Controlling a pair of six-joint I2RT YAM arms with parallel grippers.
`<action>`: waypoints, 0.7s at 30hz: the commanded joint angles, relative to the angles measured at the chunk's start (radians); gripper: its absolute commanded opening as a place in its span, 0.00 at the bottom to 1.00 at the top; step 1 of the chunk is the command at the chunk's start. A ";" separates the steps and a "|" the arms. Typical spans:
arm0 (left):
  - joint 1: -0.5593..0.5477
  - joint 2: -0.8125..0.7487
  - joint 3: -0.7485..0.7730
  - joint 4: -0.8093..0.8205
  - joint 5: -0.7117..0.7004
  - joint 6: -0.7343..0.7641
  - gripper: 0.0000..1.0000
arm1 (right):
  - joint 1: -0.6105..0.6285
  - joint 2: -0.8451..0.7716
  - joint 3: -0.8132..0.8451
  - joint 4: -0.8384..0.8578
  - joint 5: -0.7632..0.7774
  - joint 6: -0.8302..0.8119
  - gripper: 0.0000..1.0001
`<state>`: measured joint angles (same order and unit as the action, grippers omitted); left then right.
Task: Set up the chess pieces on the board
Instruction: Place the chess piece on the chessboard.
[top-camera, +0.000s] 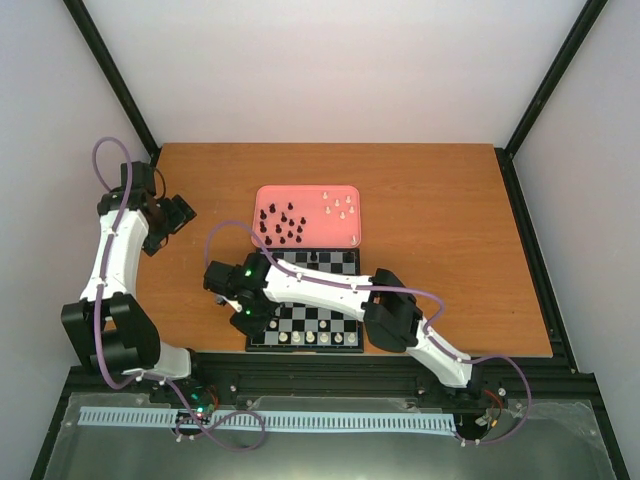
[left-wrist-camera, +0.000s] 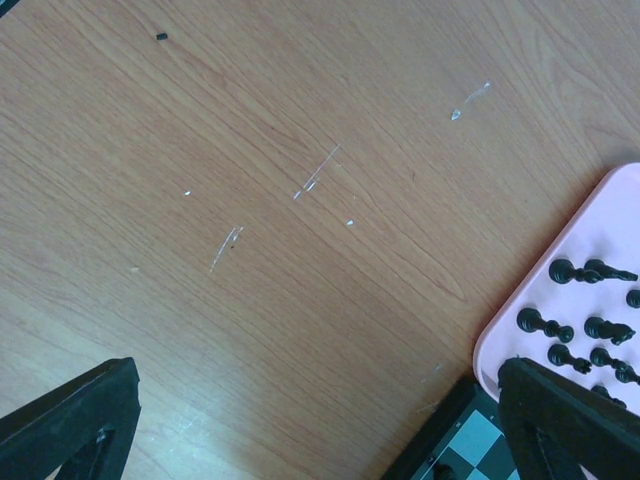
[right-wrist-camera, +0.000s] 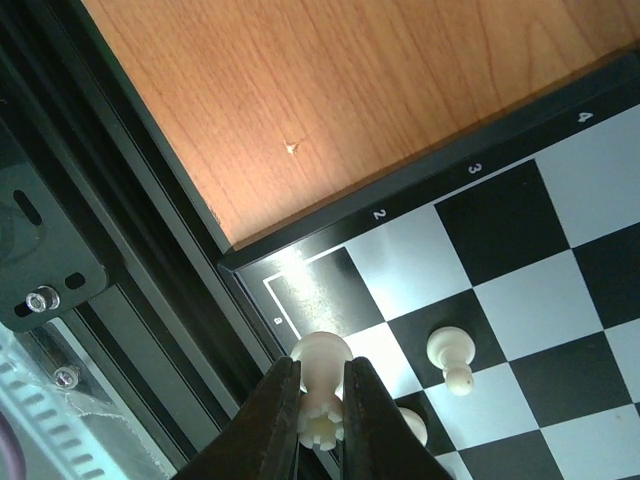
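Note:
The board (top-camera: 310, 318) lies at the table's near middle, with cream pieces (top-camera: 311, 338) along its near row and a black piece (top-camera: 314, 257) at its far edge. My right gripper (top-camera: 247, 318) is over the board's near left corner, shut on a cream rook (right-wrist-camera: 324, 390) held just above the corner squares (right-wrist-camera: 312, 290). A cream pawn (right-wrist-camera: 451, 356) stands one square away. My left gripper (top-camera: 172, 222) is open and empty over bare wood left of the pink tray (top-camera: 306, 195). Black pieces (top-camera: 283, 227) and cream pieces (top-camera: 341, 205) lie in the tray.
The pink tray (left-wrist-camera: 540, 280) touches the board's far edge. A black metal frame rail (right-wrist-camera: 150, 260) runs just beyond the board's near edge. Bare wooden tabletop (left-wrist-camera: 280, 200) lies left of the board and tray.

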<state>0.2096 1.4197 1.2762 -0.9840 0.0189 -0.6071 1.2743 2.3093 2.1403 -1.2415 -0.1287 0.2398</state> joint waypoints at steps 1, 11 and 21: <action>0.008 -0.032 -0.005 0.007 -0.002 -0.019 1.00 | 0.011 0.028 -0.005 -0.014 -0.030 -0.011 0.07; 0.009 -0.046 -0.026 0.020 0.001 -0.020 1.00 | 0.013 0.059 0.004 -0.014 -0.053 -0.031 0.07; 0.008 -0.055 -0.040 0.032 0.006 -0.020 1.00 | 0.013 0.086 0.012 -0.009 -0.047 -0.043 0.07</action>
<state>0.2096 1.3930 1.2385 -0.9695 0.0193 -0.6106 1.2770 2.3688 2.1391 -1.2419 -0.1734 0.2131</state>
